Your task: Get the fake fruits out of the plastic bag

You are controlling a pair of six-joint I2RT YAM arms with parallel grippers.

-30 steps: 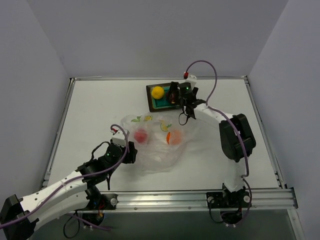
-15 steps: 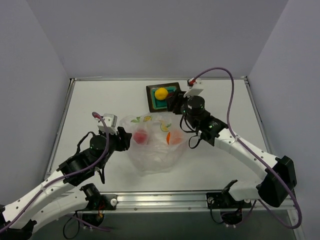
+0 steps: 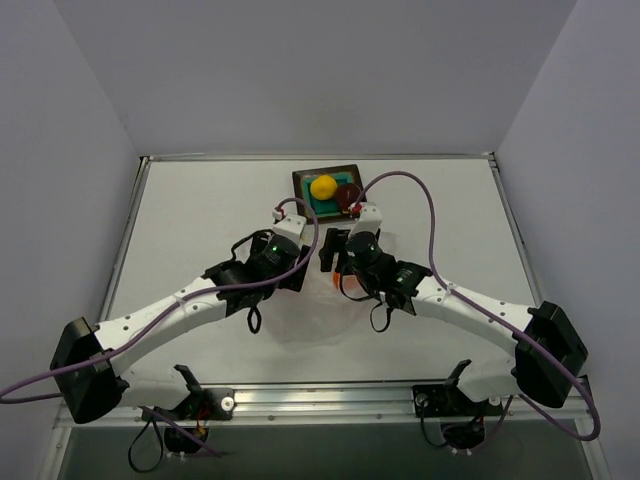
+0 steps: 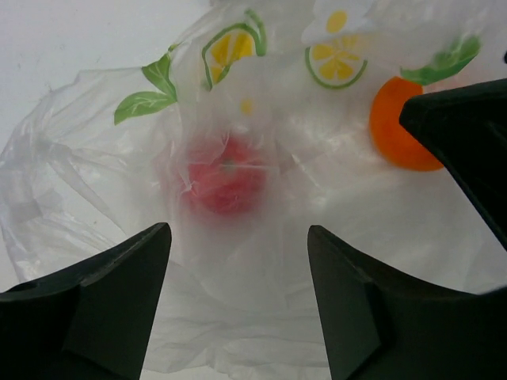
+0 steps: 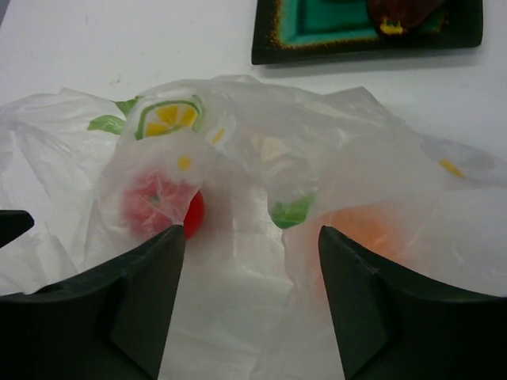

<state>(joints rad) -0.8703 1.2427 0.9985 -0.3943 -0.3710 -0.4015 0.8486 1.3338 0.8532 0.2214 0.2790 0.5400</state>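
The plastic bag (image 4: 261, 261) lies crumpled on the table, mostly hidden under both arms in the top view. Inside it are the bright red fruit (image 4: 226, 176) and the orange fruit (image 4: 396, 127); both also show in the right wrist view, red (image 5: 158, 207) and orange (image 5: 372, 233). The yellow fruit (image 3: 322, 186) and the dark maroon fruit (image 3: 347, 195) sit in the teal tray (image 3: 300, 181). My left gripper (image 4: 238, 229) is open and empty above the bag, near the red fruit. My right gripper (image 5: 252, 233) is open and empty above the bag, between the two fruits.
The tray's dark rim (image 5: 364, 49) lies just beyond the bag in the right wrist view. The two grippers hang close together over the bag; the right gripper's finger (image 4: 467, 142) shows at the right edge of the left wrist view. Tall walls enclose the table.
Both arms have swung in over the bag. The right gripper has come back from the tray, where the maroon fruit now lies beside the yellow one. The left gripper moved right, over the red fruit.
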